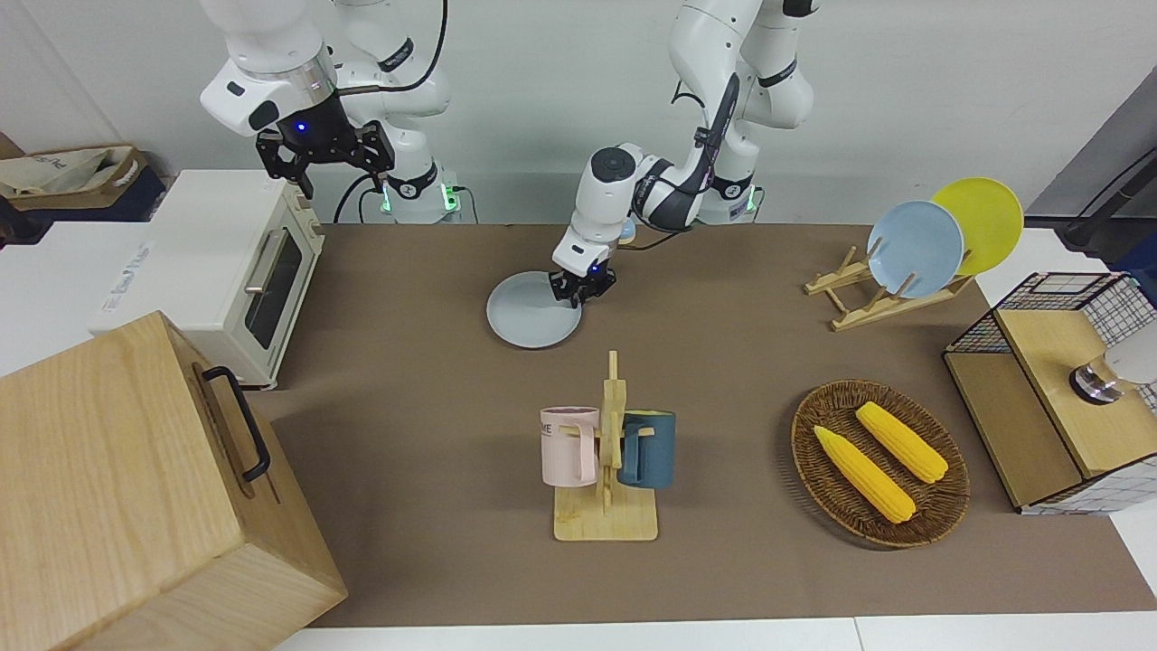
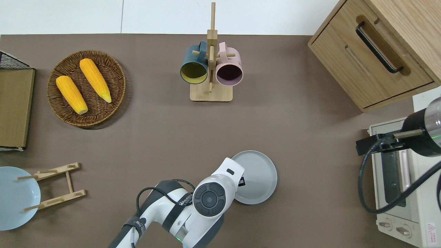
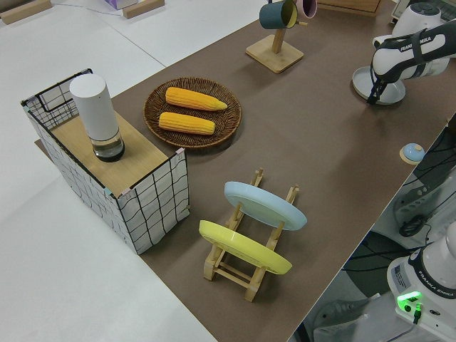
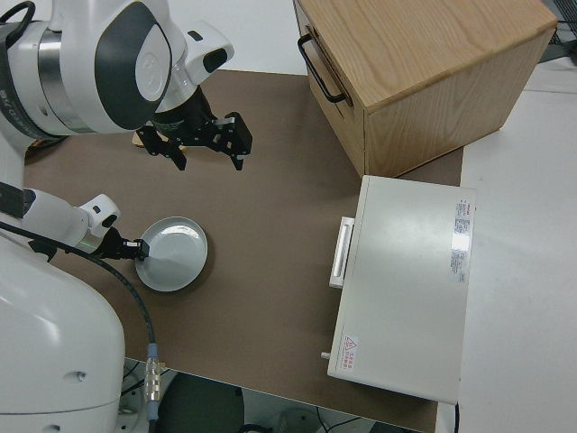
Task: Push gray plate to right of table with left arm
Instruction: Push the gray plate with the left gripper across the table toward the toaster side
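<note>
White jointed arms (image 1: 624,194), black cables, black end effectors (image 1: 583,291)

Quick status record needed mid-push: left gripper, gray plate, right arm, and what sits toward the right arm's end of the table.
left gripper: down at the gray plate's edge on the side toward the left arm's end; it is nearly shut
gray plate: flat on the table, near the middle, nearer to the robots than the mug rack
right arm: parked, gripper open
toward the right arm's end: toaster oven, wooden drawer cabinet
path: bare table between plate and oven
</note>
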